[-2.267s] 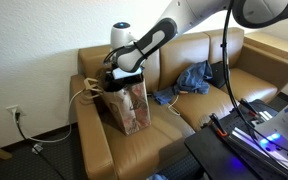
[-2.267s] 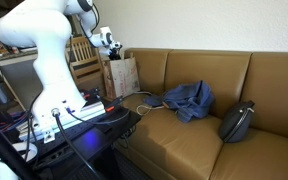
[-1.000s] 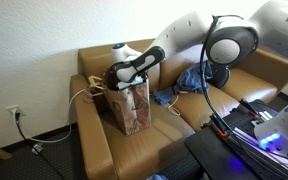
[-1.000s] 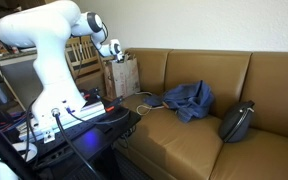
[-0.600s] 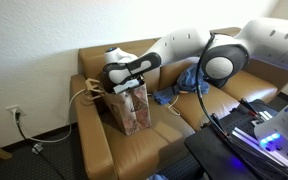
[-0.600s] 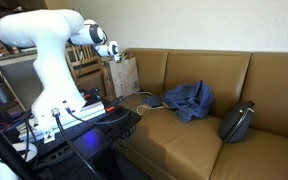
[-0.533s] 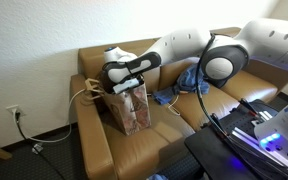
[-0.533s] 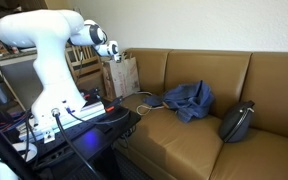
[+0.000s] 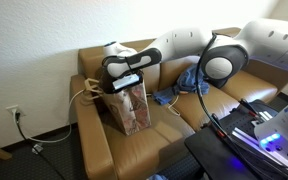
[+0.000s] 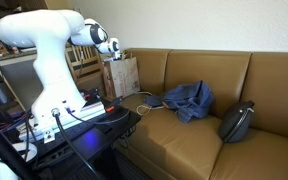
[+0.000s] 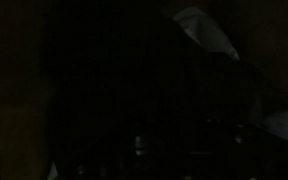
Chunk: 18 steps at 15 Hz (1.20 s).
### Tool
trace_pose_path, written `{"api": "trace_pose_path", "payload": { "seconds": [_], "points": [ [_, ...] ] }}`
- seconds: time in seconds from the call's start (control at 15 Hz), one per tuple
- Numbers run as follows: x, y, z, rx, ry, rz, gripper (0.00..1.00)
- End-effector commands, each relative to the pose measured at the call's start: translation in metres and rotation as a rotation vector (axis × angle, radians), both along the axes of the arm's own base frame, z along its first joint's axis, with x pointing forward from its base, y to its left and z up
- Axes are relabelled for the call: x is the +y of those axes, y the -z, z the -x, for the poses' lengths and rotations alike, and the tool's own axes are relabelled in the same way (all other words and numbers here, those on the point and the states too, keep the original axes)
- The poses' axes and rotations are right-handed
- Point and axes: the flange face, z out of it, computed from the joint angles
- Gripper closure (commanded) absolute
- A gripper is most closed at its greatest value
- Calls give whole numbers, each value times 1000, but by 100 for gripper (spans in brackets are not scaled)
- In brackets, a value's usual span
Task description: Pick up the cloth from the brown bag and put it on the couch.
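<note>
On the left seat of the couch (image 9: 162, 125), the brown bag (image 9: 132, 108) is stood upright, the gripper (image 9: 122, 82) at its mouth. Whether the fingers are wide or narrow cannot be told. The bag's contents are lost in the dark wrist view. A blue cloth (image 10: 188, 98) is heaped further right.

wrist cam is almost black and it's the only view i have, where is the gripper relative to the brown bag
Observer: The gripper is right at the open mouth of the brown bag, which stands on the end seat of the couch.
Operator: jaws open or shut
Observer: Cannot tell; in both exterior views the wrist and the bag's rim hide them.
Operator: what's lying on the couch seats
Observer: A blue cloth lies heaped on the middle seat, apart from the bag.
</note>
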Motion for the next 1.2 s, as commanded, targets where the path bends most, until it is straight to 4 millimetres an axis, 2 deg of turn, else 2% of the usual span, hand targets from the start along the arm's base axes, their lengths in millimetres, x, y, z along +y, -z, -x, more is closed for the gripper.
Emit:
{"api": "trace_pose_path", "payload": {
  "seconds": [0.0,0.27,0.47,0.67,1.13],
  "points": [
    [-3,-13,-8,11,10,-28,100],
    [-2,-28,-16,0,21,-68,100],
    [1,-51,-25,-11,28,-119,100],
    [4,-90,-37,-45,46,-166,100],
    [13,-205,-58,-223,100,-216,100]
  ]
}}
